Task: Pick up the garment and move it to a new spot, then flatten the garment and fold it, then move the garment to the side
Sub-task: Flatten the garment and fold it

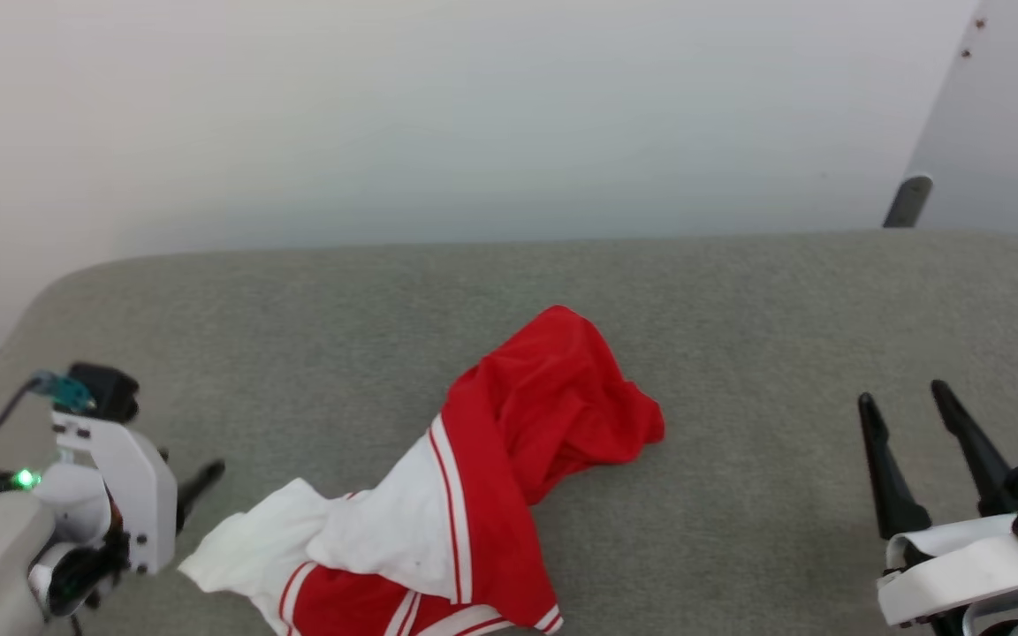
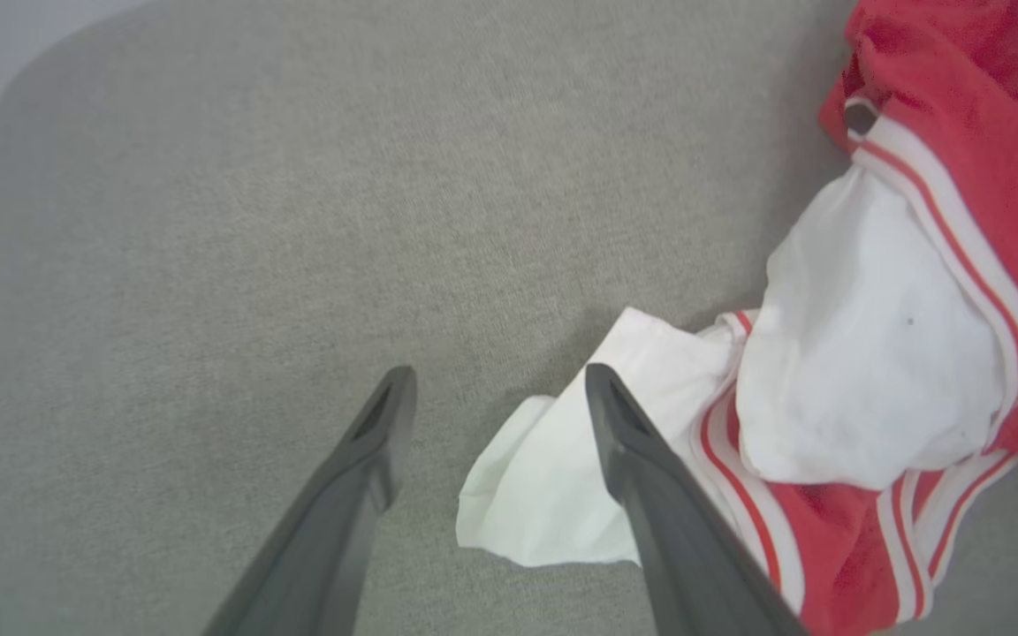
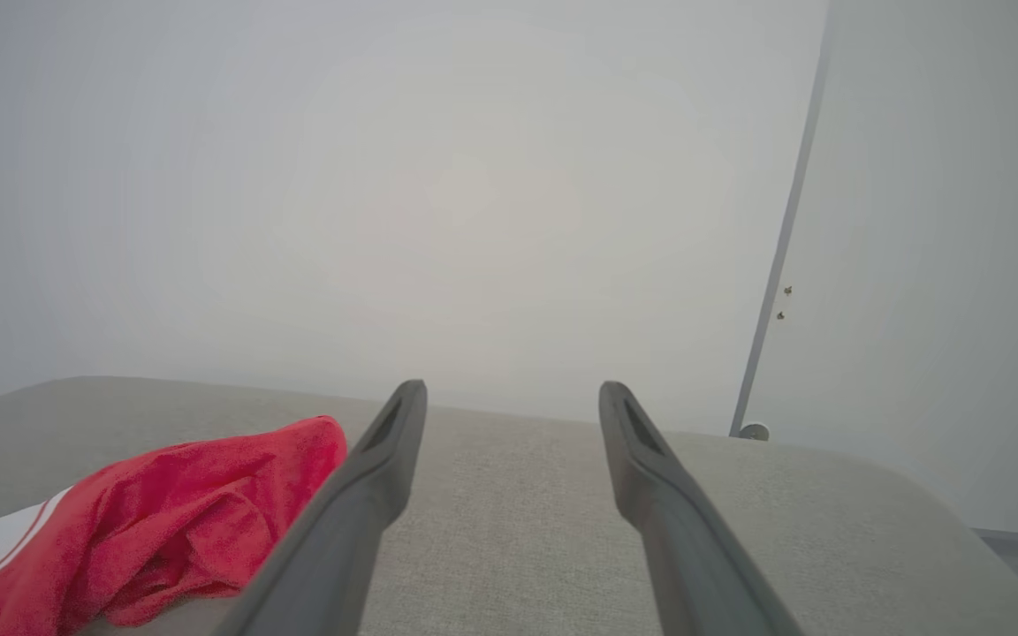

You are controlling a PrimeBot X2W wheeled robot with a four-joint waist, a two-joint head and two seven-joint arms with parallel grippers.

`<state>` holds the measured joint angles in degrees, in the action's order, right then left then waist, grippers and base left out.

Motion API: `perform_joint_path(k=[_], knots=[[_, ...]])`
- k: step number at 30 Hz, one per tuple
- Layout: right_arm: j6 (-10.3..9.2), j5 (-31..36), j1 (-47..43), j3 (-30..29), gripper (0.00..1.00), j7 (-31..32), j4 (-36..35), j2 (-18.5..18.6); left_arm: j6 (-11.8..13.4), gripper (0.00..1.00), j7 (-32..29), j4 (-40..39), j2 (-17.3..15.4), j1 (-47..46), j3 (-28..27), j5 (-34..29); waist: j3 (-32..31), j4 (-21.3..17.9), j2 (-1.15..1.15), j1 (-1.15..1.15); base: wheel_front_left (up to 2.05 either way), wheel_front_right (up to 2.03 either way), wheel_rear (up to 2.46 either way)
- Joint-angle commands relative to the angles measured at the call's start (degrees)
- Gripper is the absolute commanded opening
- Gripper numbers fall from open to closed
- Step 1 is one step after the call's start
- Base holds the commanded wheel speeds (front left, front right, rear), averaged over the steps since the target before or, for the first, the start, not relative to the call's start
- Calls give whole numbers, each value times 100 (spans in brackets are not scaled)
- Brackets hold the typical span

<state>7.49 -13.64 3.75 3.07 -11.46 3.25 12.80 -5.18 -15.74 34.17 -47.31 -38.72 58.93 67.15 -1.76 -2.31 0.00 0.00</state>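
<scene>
The crumpled red-and-white cloth shirt [image 1: 518,424] looks soft, matt and creased. The broad grey upholstered surface [image 1: 739,309] is a matt woven fabric with a fine, slightly rough grain. The left gripper [image 2: 498,389] and right gripper [image 3: 513,402] have smooth, matt dark fingers that look like plastic, set in faintly shiny white shells [image 1: 960,565].

Both arms sit low, one on each side. The left pincer [image 2: 498,375] is spread wide with nothing between its dark fingers, angled in toward the middle, white wrist tucked down at the corner. The right pincer [image 1: 903,393] is wide apart too, empty, fingers aimed straight ahead.
</scene>
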Motion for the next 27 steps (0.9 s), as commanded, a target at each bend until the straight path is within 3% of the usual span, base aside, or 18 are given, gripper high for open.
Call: perform_joint_path(k=[1,12,16,22,27], knots=[[0,-69,0,81,100,21,26,14,132,100,372,-79,32,50,-155,19,-145,207,0,0,0,0,0],[0,-246,26,519,100,26,191,69,810,100,2857,-690,-10,884,-779,-227,-374,921,0,0,0,0,0],[0,-300,63,671,100,75,224,81,1069,100,3084,-911,32,1228,-1162,-445,-422,1208,0,0,0,0,0],[0,-474,172,1097,100,237,245,157,1605,100,3081,-1576,373,2069,-2590,-1418,-465,1666,0,0,0,0,0],[0,-822,365,1770,100,559,285,413,1626,100,3085,-1919,835,2884,-3543,-2144,-460,2049,0,0,0,0,0]])
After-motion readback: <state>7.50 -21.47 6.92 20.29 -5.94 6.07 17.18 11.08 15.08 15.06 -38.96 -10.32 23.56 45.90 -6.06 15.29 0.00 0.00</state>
